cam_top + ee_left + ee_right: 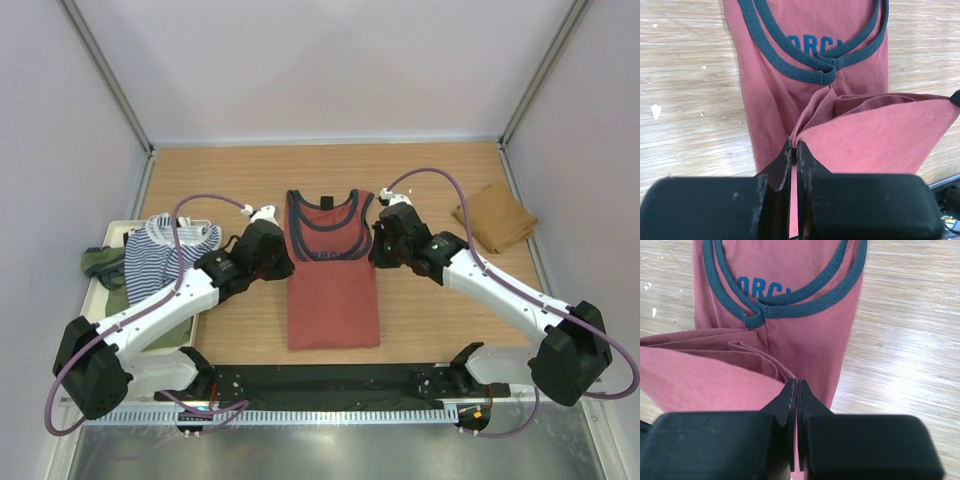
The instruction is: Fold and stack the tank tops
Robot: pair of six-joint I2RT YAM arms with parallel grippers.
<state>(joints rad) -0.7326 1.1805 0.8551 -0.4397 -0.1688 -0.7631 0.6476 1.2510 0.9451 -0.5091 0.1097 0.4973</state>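
A: What lies nearest the arm bases?

B: The hem of the rust-red tank top [333,300]. The top is spread in the centre of the table [440,320], with its long axis running from the bottom of the overhead frame toward the top. Its navy-trimmed neck and straps point at the far wall.

A: And the tools?

B: The left gripper [794,146] is at the top's left edge, with its fingers pressed together on a raised fold of the red cloth. The right gripper [796,382] pinches the opposite edge in the same way. Both grips sit about level with the blue chest lettering, and the wrist views show cloth bunched up between them.

A: Where are the other tops?

B: The striped tank top [165,252] lies crumpled at middle left, under the left arm's cable. The olive tank top [100,262] touches its left side on a pale tray [120,226]. The striped one may hang partly off that tray, but the overhead view leaves this unclear.

A: And farthest off?

B: The tan tank top [497,215] lies folded and tilted at upper right, well apart from the red one.
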